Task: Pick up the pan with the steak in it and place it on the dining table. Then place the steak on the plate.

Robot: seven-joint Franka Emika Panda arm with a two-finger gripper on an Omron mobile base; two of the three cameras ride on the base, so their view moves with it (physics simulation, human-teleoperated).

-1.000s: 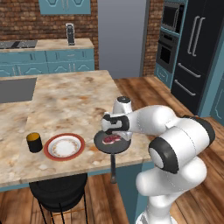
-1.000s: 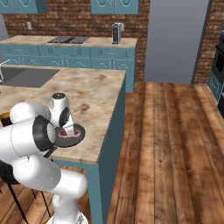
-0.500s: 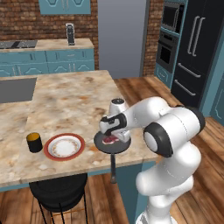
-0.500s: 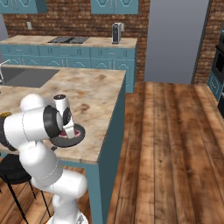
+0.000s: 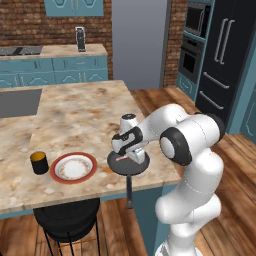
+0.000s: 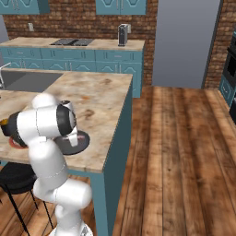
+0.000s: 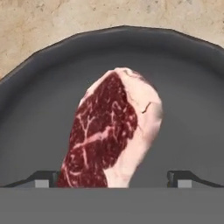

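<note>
Pan (image 5: 131, 166) sits at the dining table (image 5: 75, 120) near edge, handle overhanging; plate (image 5: 73, 167) just beside it to the left, black cup (image 5: 39, 162) beyond the plate; tabletop behind pan and plate lies bare; steak (image 7: 111, 129) lies between the wide-apart fingertips (image 7: 40, 179).

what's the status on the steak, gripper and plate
Gripper open, low over the pan, straddling the steak, not yet closed. Pan on the dining table near its edge. Plate bare, beside the pan; black cup beyond it.
</note>
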